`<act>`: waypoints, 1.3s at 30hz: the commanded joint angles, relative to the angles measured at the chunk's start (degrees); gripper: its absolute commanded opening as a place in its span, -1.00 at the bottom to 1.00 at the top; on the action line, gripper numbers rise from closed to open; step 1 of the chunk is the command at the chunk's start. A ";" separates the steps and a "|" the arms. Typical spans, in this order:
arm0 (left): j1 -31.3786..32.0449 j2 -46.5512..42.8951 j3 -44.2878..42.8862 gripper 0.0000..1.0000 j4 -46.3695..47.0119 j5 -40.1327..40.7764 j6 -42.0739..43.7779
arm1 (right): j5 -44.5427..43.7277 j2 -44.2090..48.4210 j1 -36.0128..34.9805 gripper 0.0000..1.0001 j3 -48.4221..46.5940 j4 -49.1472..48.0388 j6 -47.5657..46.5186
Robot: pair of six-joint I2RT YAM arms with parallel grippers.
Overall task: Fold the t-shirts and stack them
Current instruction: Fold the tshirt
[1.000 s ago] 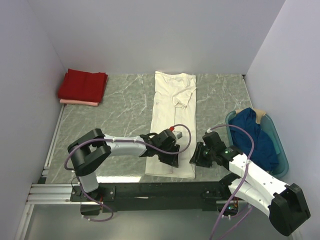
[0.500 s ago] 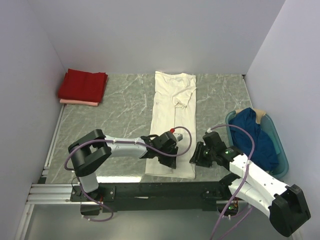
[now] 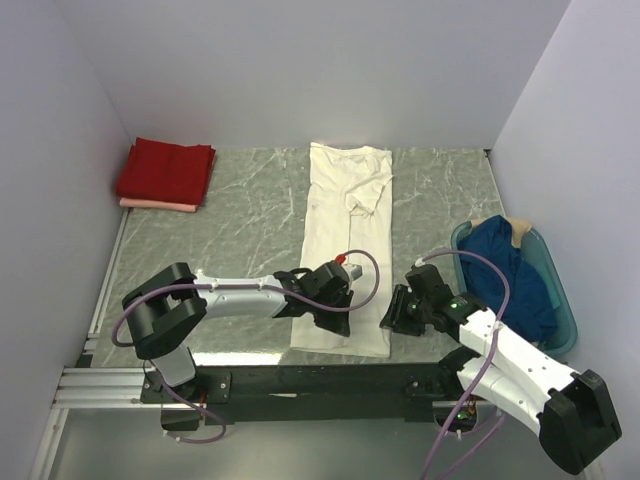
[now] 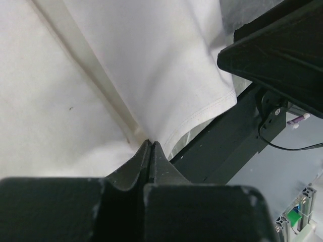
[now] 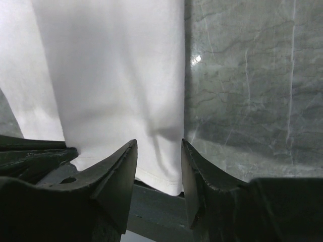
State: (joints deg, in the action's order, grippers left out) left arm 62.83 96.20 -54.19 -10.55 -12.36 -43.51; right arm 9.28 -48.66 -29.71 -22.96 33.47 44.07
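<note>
At six o'clock on cream-white t-shirt, left gripper, open before, now pinches hem; right gripper gapes; fold-lift likely next.

Our left gripper pinches the cream-white t-shirt; our right gripper hangs low, jaws apart.
</note>
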 commanded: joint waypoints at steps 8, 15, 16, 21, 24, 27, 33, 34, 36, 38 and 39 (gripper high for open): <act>0.45 -1.90 3.04 -0.99 1.49 -2.76 -1.93 | -0.40 -2.14 -0.26 -0.16 1.78 -2.01 1.01; 0.37 -2.24 2.69 -0.80 1.50 -3.46 -1.93 | 0.91 -2.66 -0.26 -0.30 1.87 -1.57 0.40; 0.45 -2.68 2.60 -0.72 1.23 -3.03 -1.76 | 1.18 -2.49 -0.26 -0.30 1.78 -1.31 0.14; -0.42 -8.56 1.90 -0.30 -1.75 -0.57 -1.49 | 2.50 0.23 -0.17 -0.27 0.03 2.63 -0.92; -2.35 -13.21 3.12 -0.24 -4.21 1.19 -2.72 | 4.69 1.64 -0.26 -0.26 0.54 5.01 -1.27; -5.86 -18.48 6.55 -0.24 -6.50 2.34 -5.00 | 9.43 2.78 -0.26 -0.26 2.47 5.81 -0.05; -13.69 -28.59 16.13 -0.25 -9.83 2.25 -8.79 | 13.74 4.45 -0.26 -0.24 4.33 6.25 1.89; -14.04 -29.57 17.79 -0.24 -10.19 2.17 -9.05 | 14.01 4.54 -0.26 -0.25 4.41 6.43 1.98; -14.49 -31.50 19.12 -0.22 -10.90 1.21 -9.05 | 14.89 4.72 -0.26 -0.24 5.20 6.60 2.94; -14.49 -32.48 20.96 -0.18 -11.34 0.76 -9.58 | 15.77 4.63 -0.26 -0.24 5.82 6.52 3.56; -14.57 -33.35 21.49 -0.17 -11.25 0.24 -9.75 | 16.21 4.28 -0.17 -0.24 6.52 6.26 4.00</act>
State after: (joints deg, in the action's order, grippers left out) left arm 48.56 65.49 -33.95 -21.06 -10.74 -51.81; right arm 22.72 -44.71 -29.71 -17.85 39.09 46.26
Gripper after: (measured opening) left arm 0.409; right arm 0.378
